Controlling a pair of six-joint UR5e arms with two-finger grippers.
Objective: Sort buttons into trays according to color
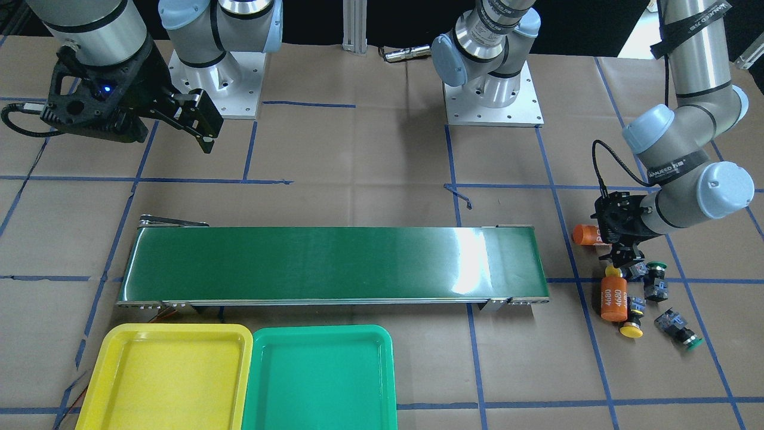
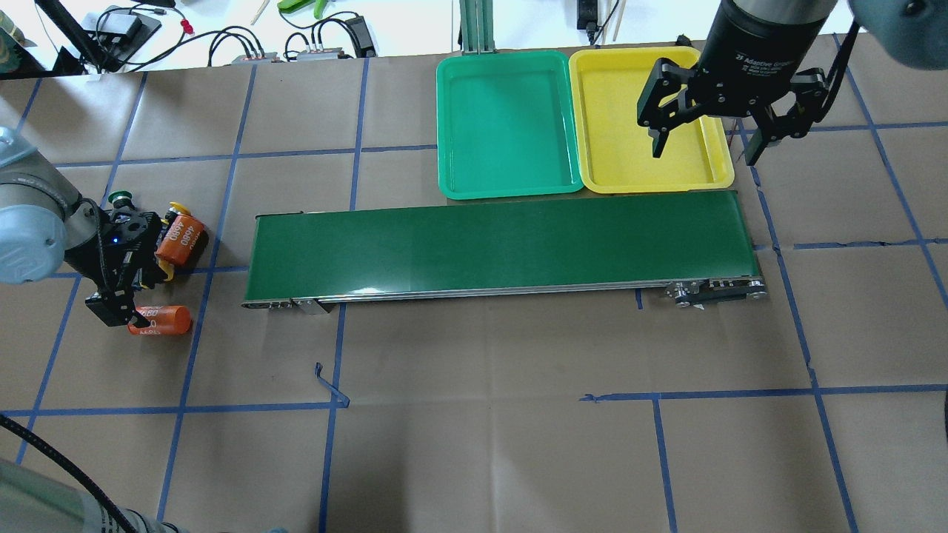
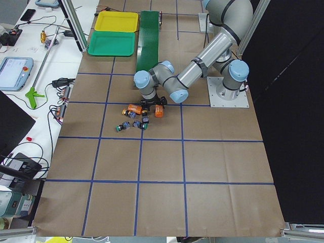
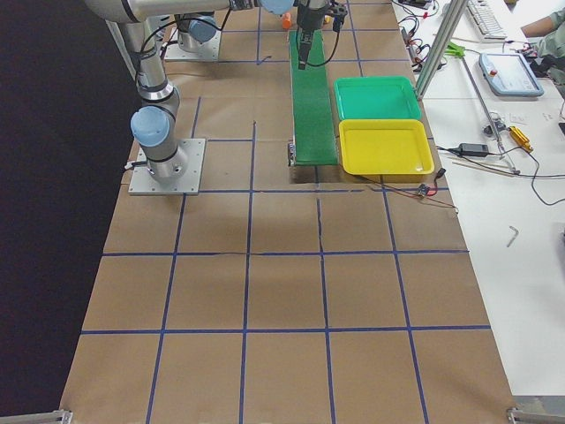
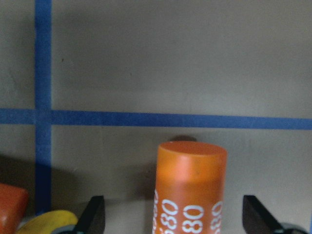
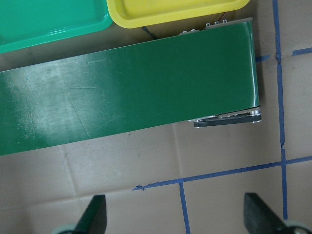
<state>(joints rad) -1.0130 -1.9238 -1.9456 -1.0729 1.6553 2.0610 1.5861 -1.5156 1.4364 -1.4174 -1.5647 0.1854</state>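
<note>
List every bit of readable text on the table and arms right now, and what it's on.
"4680", printed twice: on the orange cylinder by the buttons.
"Adaptive Gripper", partly legible: on the black body above the right hand.
White lettering on the left arm's black strap: partly legible, roughly "WANJEED" and Chinese characters.
Print on the second orange cylinder: partly hidden, unreadable.

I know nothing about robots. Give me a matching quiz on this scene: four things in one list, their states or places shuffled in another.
1. yellow tray
2. conveyor belt
3. left gripper
4. right gripper

A. open, an orange cylinder between its fingers
B. open, raised, holding nothing
C. empty, beside the green tray
D. long, dark green, nothing on it

Pairs: 1-C, 2-D, 3-A, 4-B
</note>
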